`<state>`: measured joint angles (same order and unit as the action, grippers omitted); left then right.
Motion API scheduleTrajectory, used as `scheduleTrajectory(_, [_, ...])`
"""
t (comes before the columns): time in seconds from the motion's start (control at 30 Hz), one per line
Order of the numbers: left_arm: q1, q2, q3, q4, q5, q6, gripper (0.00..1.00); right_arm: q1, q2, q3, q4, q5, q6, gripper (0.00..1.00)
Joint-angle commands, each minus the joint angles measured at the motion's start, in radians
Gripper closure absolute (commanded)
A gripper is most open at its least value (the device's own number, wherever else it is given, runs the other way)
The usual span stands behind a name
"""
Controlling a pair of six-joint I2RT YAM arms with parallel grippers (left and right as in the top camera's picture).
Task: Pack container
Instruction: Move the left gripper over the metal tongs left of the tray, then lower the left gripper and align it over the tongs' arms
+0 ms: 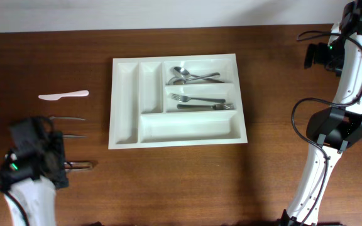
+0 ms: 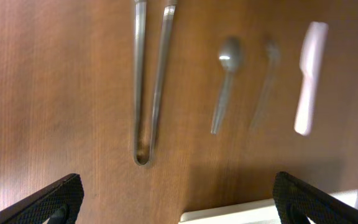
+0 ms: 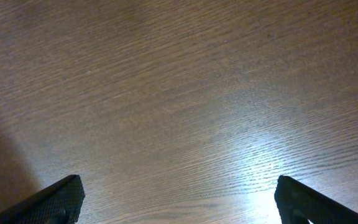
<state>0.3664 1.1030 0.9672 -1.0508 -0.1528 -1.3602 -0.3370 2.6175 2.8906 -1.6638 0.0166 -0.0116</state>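
container [image 1: 190, 127] at centre of table [image 1: 275, 169], spoons [image 1: 182, 75] and forks [image 1: 187, 98] in two long slots, left hand [image 2: 179, 190] spread wide above tongs [image 2: 139, 81] near front-left corner, right hand [image 3: 179, 190] spread wide by right edge

White container [image 1: 126, 100], white knife [image 1: 63, 95], brown wood-grain table [image 1: 168, 185]

The dark wooden table [image 1: 275, 75] carries a white tray [image 1: 187, 127] near its middle. Well to the tray's left, four pieces lie roughly parallel and apart in a row: a white knife [image 1: 63, 95] farthest back, a blurred metal utensil [image 2: 266, 81], a spoon [image 2: 225, 81], then tongs [image 2: 148, 81] nearest the robot
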Motion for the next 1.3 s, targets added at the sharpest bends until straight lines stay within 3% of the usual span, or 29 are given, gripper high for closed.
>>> scheduleTrajectory(0.0, [0.072,0.147,0.168,-0.071,0.070,-0.074,0.01,-0.004,-0.023,-0.008,0.003,-0.010,-0.007,0.01])
scheduleTrajectory(0.2, [0.084,0.270,0.245,-0.072,0.095,-0.055,0.01,-0.004,-0.023,-0.008,0.003,-0.010,-0.007,0.01])
scheduleTrajectory(0.3, [0.085,0.304,0.245,-0.093,0.077,0.019,0.01,-0.004,-0.023,-0.008,0.003,-0.010,-0.007,0.01])
scheduleTrajectory(0.53, [0.087,0.367,0.245,-0.281,0.070,-0.002,0.01,-0.004,-0.023,-0.008,0.003,-0.010,-0.007,0.01])
scheduleTrajectory(0.6, [0.087,0.379,0.244,-0.308,0.049,0.069,0.01,-0.004,-0.023,-0.008,0.003,-0.010,-0.007,0.01])
scheduleTrajectory(0.67, [0.087,0.401,0.244,-0.271,0.037,0.248,0.01,-0.004,-0.023,-0.008,0.003,-0.010,-0.007,0.01])
scheduleTrajectory(0.73, [0.087,0.426,0.244,-0.233,0.048,0.343,0.01,-0.003,-0.023,-0.008,0.003,-0.010,-0.007,0.01])
scheduleTrajectory(1.27, [0.109,0.570,0.244,-0.162,0.109,0.337,0.01,-0.004,-0.023,-0.008,0.003,-0.010,-0.007,0.01])
